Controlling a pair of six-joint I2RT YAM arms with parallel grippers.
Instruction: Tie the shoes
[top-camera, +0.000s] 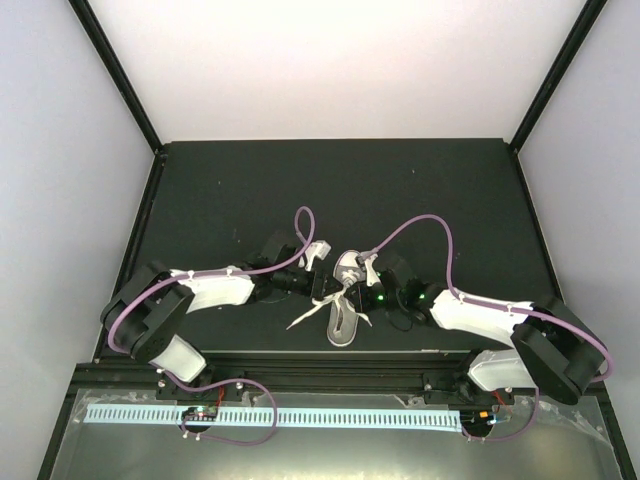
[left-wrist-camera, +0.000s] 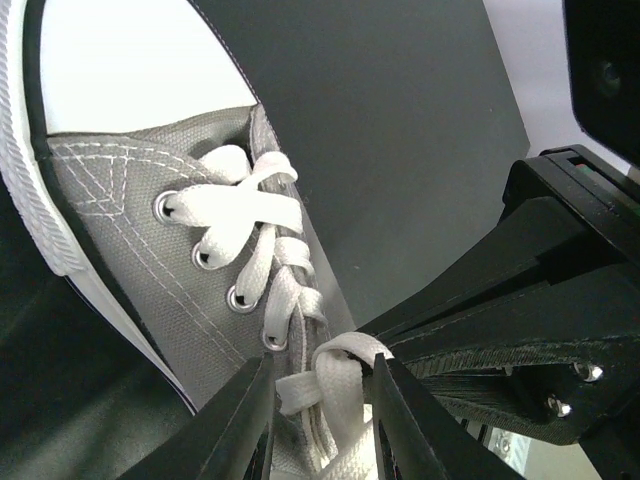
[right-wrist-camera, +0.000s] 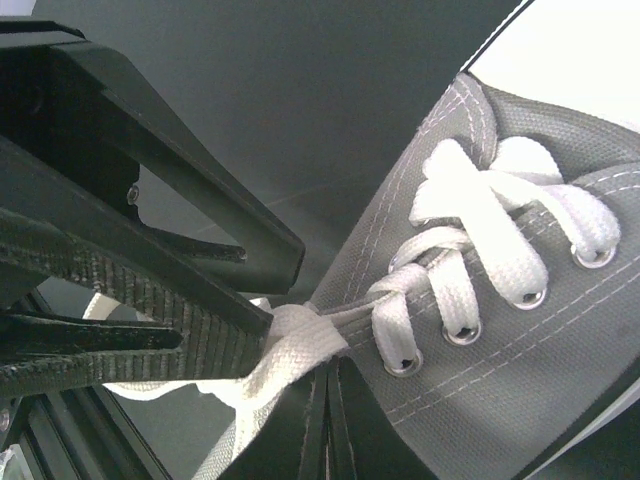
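Note:
The grey canvas sneaker (top-camera: 342, 325) with white sole lies on the black table between my two grippers; it also shows in the left wrist view (left-wrist-camera: 130, 210) and the right wrist view (right-wrist-camera: 560, 340). Its white laces (left-wrist-camera: 335, 390) are crossed in a first knot at the top eyelets. My left gripper (left-wrist-camera: 320, 365) is open, with one finger on each side of that knot (right-wrist-camera: 300, 345). My right gripper (right-wrist-camera: 325, 378) is shut on the lace at the knot, tip to tip with the left one. Loose lace ends (top-camera: 305, 318) trail on both sides of the shoe.
The black table (top-camera: 250, 190) has black posts at its back corners and white walls round it. Purple cables (top-camera: 430, 225) arc above both arms. A metal rail (top-camera: 300, 415) runs along the near edge behind the arm bases.

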